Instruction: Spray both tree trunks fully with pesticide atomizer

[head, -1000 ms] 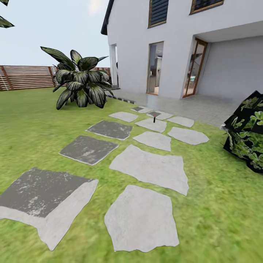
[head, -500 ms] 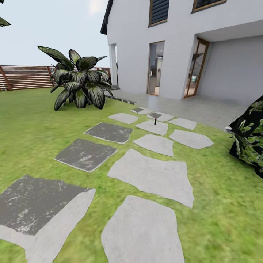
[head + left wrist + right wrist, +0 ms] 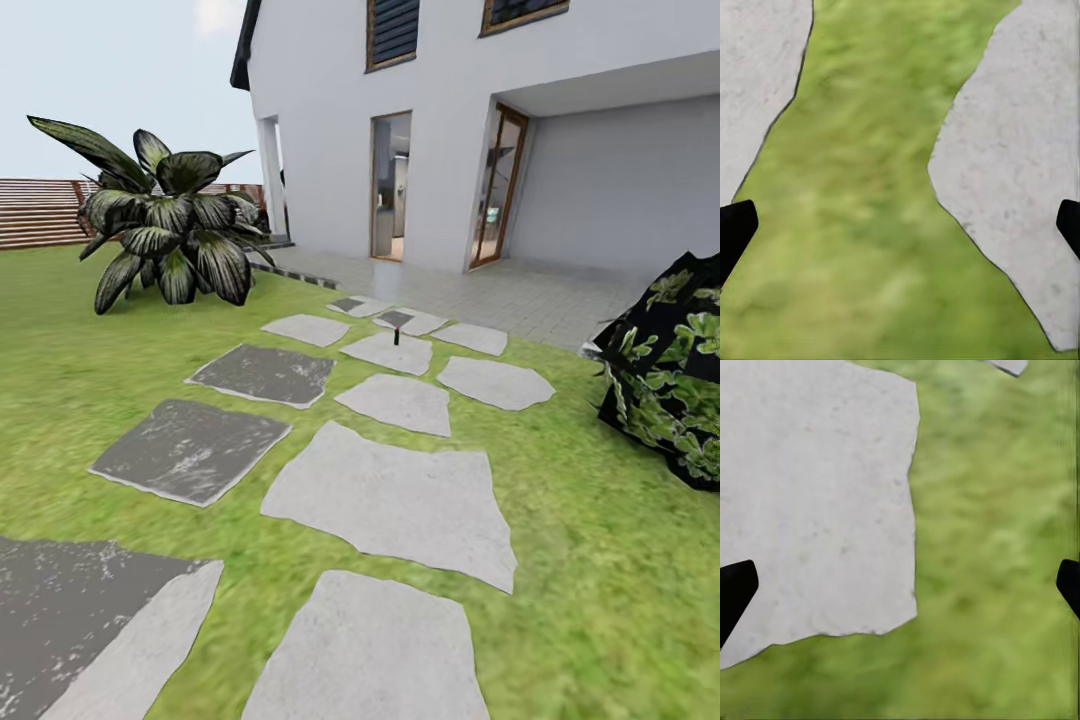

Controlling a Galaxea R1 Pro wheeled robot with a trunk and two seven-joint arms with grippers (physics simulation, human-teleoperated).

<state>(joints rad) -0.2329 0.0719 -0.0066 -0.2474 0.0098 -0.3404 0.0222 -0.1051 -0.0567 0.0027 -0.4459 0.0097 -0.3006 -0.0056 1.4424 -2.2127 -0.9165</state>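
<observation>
The pesticide atomizer (image 3: 396, 335) is a tiny dark upright bottle standing on a pale stone slab (image 3: 387, 352) far ahead along the stepping-stone path, near the house terrace. The floor here is pale and dark grey slabs (image 3: 395, 500) set in green grass. In the left wrist view my left gripper (image 3: 900, 225) is open over a strip of grass between two pale slabs, its black fingertips (image 3: 733, 229) at the picture's edges. My right gripper (image 3: 900, 585) is open too, above a pale slab's edge and grass, with nothing between its fingers.
A large dark-leaved plant (image 3: 165, 225) stands on the lawn at the left. A dark leafy bush (image 3: 670, 375) sits at the right. The white house (image 3: 450, 120) with its paved terrace (image 3: 500, 290) lies ahead. A brown slat fence (image 3: 40, 212) runs at the far left.
The whole view has shifted: the camera has moved forward along the path and turned a little right. The slabs are closer and the plant sits further left in the picture.
</observation>
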